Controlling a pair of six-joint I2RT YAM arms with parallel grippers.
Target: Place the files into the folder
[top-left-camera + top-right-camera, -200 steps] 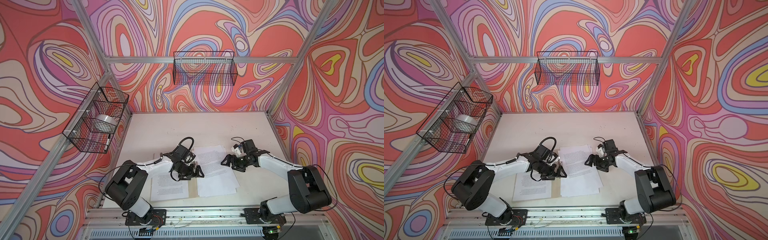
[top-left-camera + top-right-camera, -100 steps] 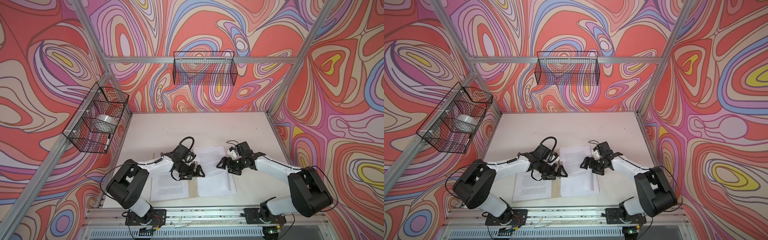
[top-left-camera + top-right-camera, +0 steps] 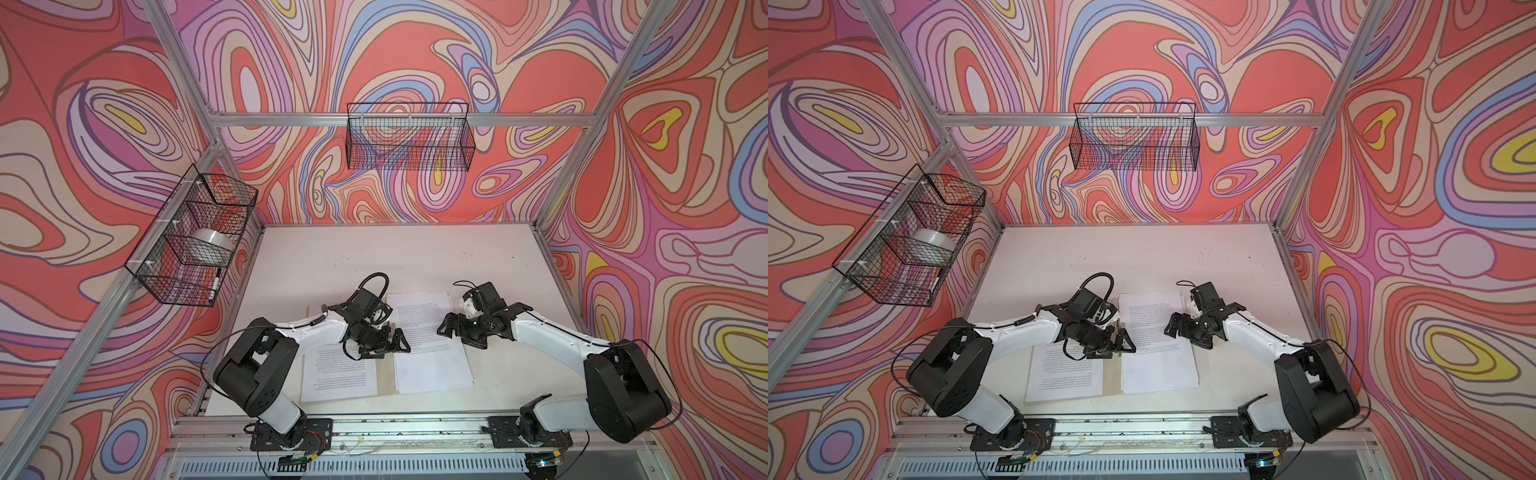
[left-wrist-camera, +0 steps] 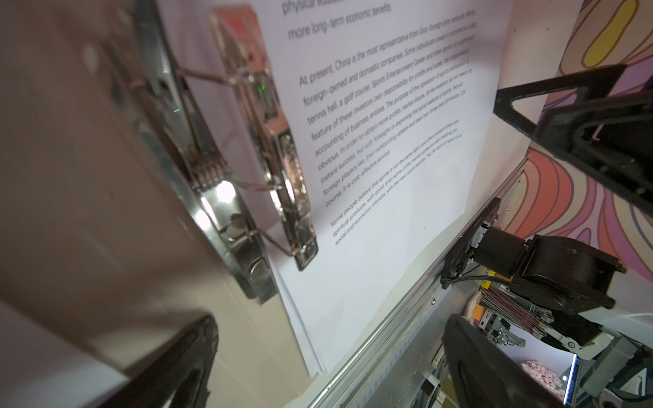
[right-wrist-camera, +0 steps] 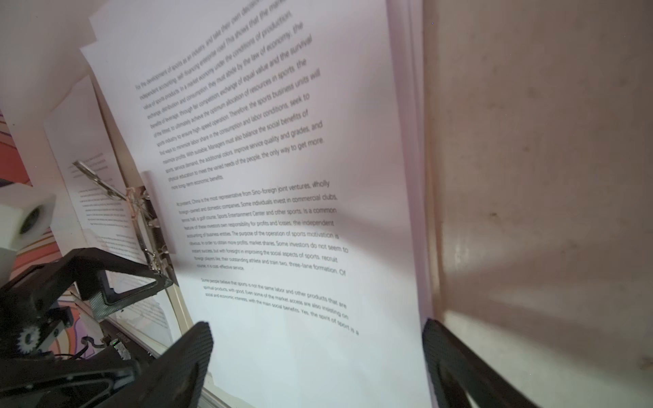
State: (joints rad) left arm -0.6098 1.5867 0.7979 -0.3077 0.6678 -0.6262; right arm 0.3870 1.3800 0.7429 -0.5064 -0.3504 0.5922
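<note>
Files (image 3: 432, 365) in 2 piles on 1 open folder (image 3: 386, 380) w/ 1 clip (image 4: 279, 141).

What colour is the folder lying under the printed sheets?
Plain tan, with no pattern. The folder shows best in the left wrist view.

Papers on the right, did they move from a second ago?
Yes. The right gripper slid left, still open, and nudged the fanned-out right papers into a neater pile. Nothing was grabbed or dropped. The left gripper stayed open in place, and the left sheet did not move.
</note>
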